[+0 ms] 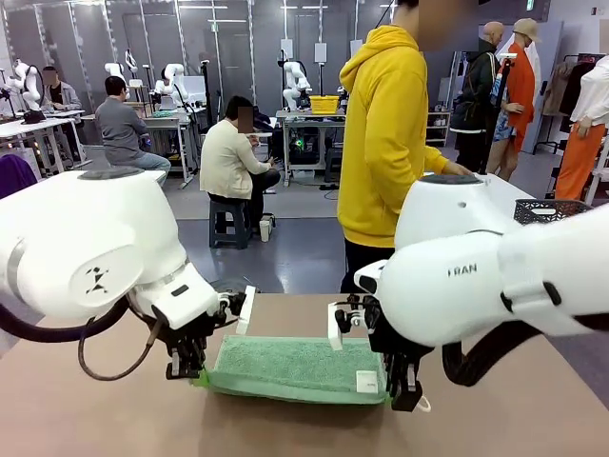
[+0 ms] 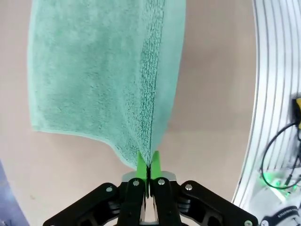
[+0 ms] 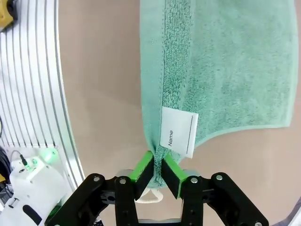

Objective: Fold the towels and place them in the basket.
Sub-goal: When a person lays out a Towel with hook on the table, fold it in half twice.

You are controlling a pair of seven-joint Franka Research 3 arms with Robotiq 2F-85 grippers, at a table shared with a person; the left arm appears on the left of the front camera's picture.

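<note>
Green terry-cloth towel (image 1: 295, 367) lies on the brown tabletop (image 1: 95, 409), in the middle of the near half, between the two arms. In the front view its long axis runs left to right, roughly parallel to the table's near edge, and the short ends face the arms. The near long edge is held well clear of the surface. The rest of the cloth spreads flat toward the far side.

Left gripper (image 2: 148, 165): green pads (image 2: 140, 162) pressed tight together, with the towel's near left corner nipped between them. In the left wrist view the cloth runs straight away from the fingertips up the frame, with a stitched hem band along its length.

Right gripper (image 3: 157, 169): jaws nearly closed, with a thin wedge of gap between them, clamped on the near right corner. A white fabric label (image 3: 178, 132) printed "Name" hangs just above the fingertips. A thin white loop (image 3: 148, 197) shows low between the fingers. In this view too the towel extends lengthwise away from the claw.

Both claws are raised well above the table, one at each end of the same long edge.

Dark grey lattice-sided plastic basket (image 1: 550, 209) stands at far right, well apart from the towel and partly hidden behind the right arm.

Person in a yellow hooded top (image 1: 385, 133) stands at the far side of the table, turned sideways.
</note>
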